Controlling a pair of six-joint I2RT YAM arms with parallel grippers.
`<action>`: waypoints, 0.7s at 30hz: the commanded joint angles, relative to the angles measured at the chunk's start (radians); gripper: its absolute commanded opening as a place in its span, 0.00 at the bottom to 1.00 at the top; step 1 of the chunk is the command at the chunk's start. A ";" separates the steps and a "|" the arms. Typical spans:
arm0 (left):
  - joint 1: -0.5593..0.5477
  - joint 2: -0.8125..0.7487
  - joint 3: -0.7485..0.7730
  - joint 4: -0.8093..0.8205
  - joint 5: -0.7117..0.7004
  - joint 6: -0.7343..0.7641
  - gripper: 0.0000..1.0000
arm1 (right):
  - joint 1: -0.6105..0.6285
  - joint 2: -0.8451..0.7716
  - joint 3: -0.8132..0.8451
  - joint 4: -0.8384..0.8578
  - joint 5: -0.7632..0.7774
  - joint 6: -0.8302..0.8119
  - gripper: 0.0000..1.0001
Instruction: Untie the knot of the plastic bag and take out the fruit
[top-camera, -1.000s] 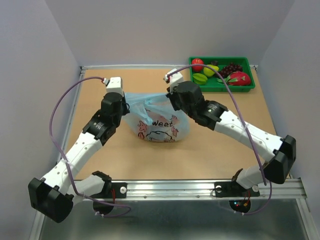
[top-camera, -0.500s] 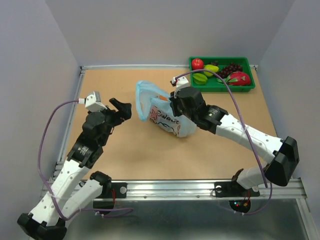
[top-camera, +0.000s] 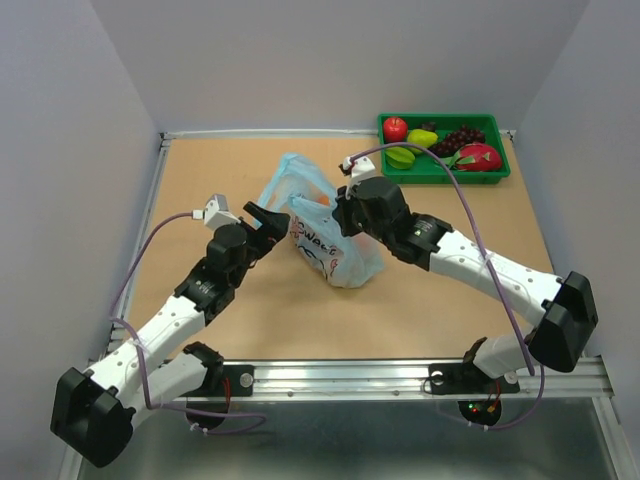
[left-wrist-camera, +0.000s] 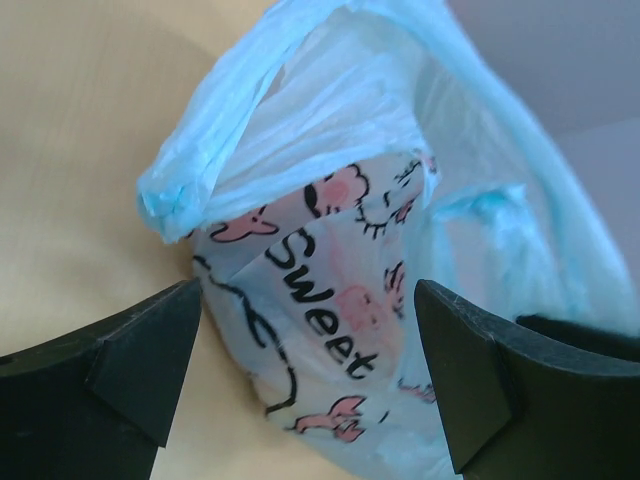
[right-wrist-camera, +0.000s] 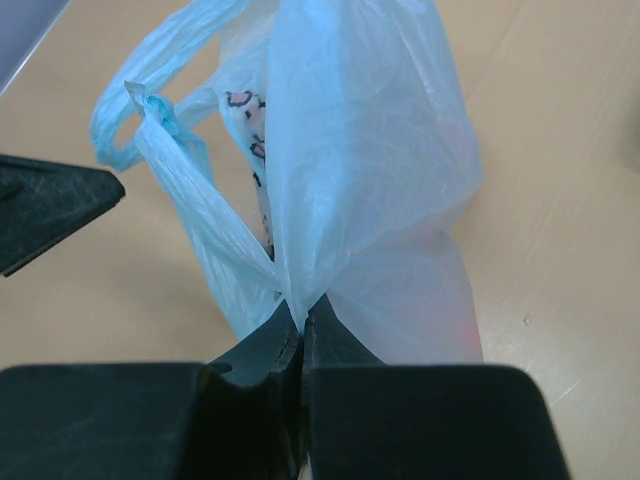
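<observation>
The light blue plastic bag (top-camera: 330, 245) with its pink cartoon print and the word "Sweet" hangs near the table's middle. My right gripper (top-camera: 340, 210) is shut on a bunched fold of its upper edge (right-wrist-camera: 302, 305). One handle loop (top-camera: 290, 170) stands open and loose behind it. No knot shows in any view. My left gripper (top-camera: 268, 222) is open just left of the bag, and the printed side (left-wrist-camera: 340, 300) lies between its spread fingers (left-wrist-camera: 308, 300), apart from both. An orange fruit shows inside the bag.
A green tray (top-camera: 440, 178) at the back right corner holds a red apple (top-camera: 395, 128), a green starfruit (top-camera: 400, 157), dark grapes (top-camera: 463, 135) and a pink dragon fruit (top-camera: 477, 156). Grey walls enclose the table on three sides.
My left gripper let go of the bag's handle, opened wide, drew back to the left, then came in again beside the bag. The right gripper shifted the bag slightly; the handle loop sprang open.
</observation>
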 joint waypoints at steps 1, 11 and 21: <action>0.000 0.015 -0.053 0.205 -0.051 -0.138 0.99 | -0.003 -0.044 -0.033 0.063 -0.018 0.015 0.01; -0.011 0.219 0.041 0.303 -0.047 -0.168 0.99 | -0.003 -0.079 -0.093 0.080 -0.038 0.028 0.01; -0.012 0.155 -0.002 0.360 -0.149 -0.177 0.99 | -0.002 -0.145 -0.175 0.092 -0.019 0.028 0.01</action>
